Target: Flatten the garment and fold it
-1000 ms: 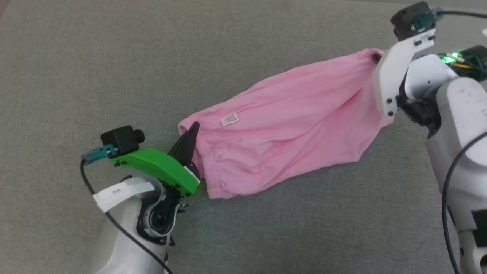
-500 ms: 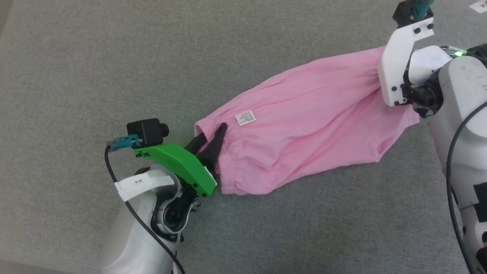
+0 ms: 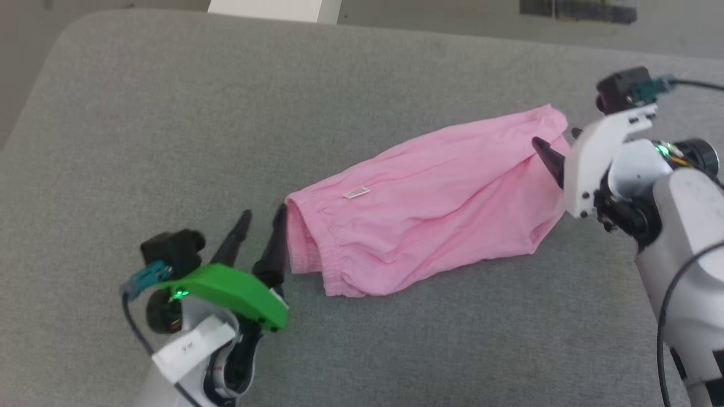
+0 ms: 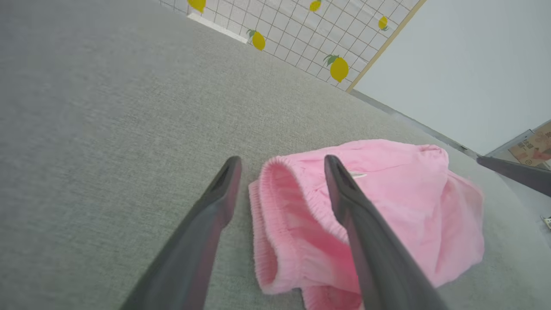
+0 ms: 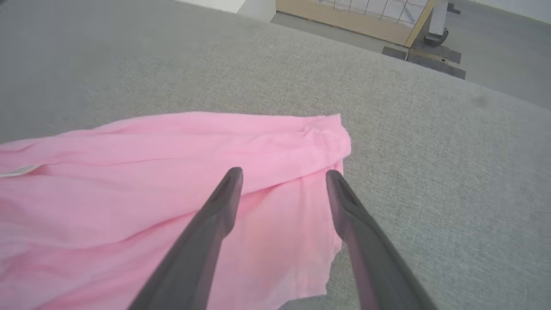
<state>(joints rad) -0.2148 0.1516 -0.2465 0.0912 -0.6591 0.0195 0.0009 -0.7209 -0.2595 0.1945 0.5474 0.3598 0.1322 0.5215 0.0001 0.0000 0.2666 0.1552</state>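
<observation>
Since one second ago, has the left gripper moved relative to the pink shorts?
Yes. The left gripper opened and backed leftward off the waistband of the garment, in head view.

Grey cloth surface (image 3: 169, 113) with a lemon-print wall (image 4: 297, 30) beyond (cardboard box (image 4: 536, 148) beside)

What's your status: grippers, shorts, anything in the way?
Left gripper open at the waistband end; right gripper open over the opposite end. Garment lies wrinkled on the grey surface, held by neither. Nothing seen in the way.
</observation>
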